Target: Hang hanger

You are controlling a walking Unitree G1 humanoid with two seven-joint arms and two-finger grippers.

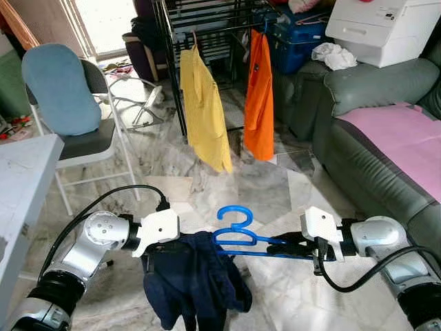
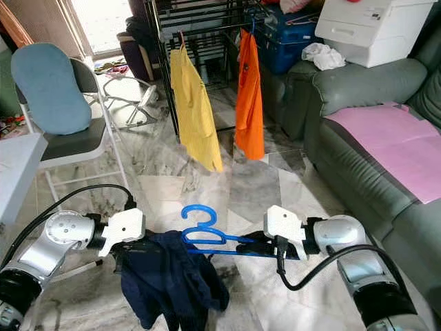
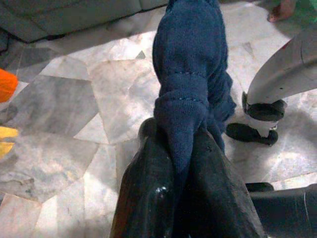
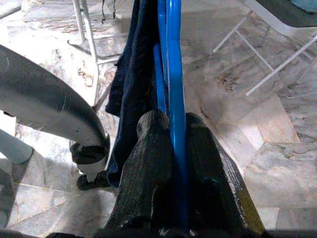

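A blue plastic hanger (image 1: 238, 234) is held level low in front of me, its hook up. A dark navy garment (image 1: 193, 279) hangs from its left half. My right gripper (image 1: 286, 245) is shut on the hanger's right arm; the blue bar (image 4: 174, 99) runs between its fingers. My left gripper (image 1: 162, 252) is shut on a fold of the navy garment (image 3: 190, 89) by the hanger's left end. Ahead stands a black drying rack (image 1: 207, 27) with a yellow shirt (image 1: 203, 110) and an orange shirt (image 1: 260, 100) hanging from it.
A grey-green sofa (image 1: 372, 138) with a pink cover lies at the right, a white box (image 1: 386, 27) on its arm. A folding chair with a blue cushion (image 1: 62, 89) stands at the left beside a white table edge (image 1: 21, 186). Marble floor lies between me and the rack.
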